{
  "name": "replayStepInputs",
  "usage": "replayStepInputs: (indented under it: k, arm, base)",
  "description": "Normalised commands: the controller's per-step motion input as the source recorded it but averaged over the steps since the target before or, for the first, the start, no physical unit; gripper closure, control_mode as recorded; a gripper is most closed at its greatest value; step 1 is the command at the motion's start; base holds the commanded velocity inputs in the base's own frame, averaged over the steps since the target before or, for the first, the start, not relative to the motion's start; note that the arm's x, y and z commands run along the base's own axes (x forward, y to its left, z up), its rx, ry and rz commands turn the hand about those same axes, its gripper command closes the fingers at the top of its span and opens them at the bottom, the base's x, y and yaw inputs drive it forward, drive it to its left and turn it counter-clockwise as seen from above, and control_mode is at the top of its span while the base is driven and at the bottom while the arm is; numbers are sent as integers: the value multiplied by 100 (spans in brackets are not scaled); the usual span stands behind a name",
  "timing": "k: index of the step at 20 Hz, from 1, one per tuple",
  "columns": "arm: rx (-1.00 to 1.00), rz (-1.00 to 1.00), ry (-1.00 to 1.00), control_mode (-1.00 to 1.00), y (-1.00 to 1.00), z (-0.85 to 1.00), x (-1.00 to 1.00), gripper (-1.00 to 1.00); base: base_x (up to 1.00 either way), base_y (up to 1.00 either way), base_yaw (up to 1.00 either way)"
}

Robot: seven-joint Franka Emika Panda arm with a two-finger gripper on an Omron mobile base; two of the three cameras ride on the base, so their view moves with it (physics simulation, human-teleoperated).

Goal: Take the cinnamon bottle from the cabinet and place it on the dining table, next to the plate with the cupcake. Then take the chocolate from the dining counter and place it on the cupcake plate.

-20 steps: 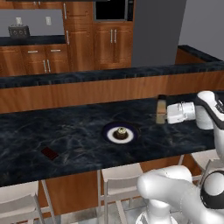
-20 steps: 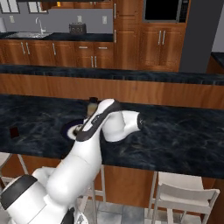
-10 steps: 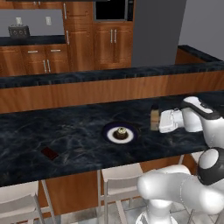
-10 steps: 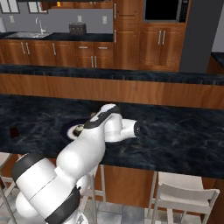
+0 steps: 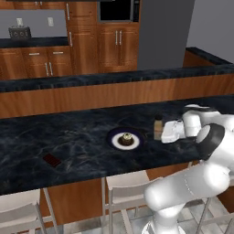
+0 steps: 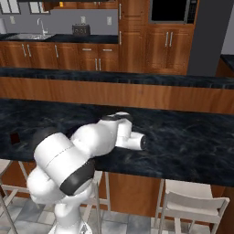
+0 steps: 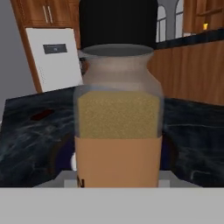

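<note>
The cinnamon bottle [image 5: 158, 128], tan with a dark cap, stands upright just right of the plate [image 5: 124, 138], low at the dining table [image 5: 82, 137]; whether it touches the stone I cannot tell. My gripper [image 5: 161, 130] is shut on it from the right. On the plate sits the cupcake [image 5: 127, 137]. The chocolate [image 5: 51, 160] lies flat at the table's near left; it is the small dark bar [image 6: 14, 138] in the right base view. Close up in the hand view, the bottle [image 7: 117, 118] hides most of the plate [image 7: 65, 153], with the chocolate [image 7: 41, 114] beyond.
A higher black-topped wooden ledge [image 5: 114, 77] runs behind the table. White stools [image 5: 125, 189] stand under the near edge. My own arm [image 6: 91, 141] lies across the table in the right base view. Kitchen cabinets [image 5: 119, 41] line the far wall.
My arm has lowered and carried the cinnamon bottle leftward, down to the table beside the plate. The plate, cupcake and chocolate have not moved.
</note>
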Motion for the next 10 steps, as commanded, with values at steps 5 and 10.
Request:
replayStepInputs:
  k: [5,10]
  arm:
    - [3,3,0,-100,-11,-46,36,100]
    - [7,10,3,-100,-19,-44,29,100]
  base:
    - [0,0,0]
    - [0,0,0]
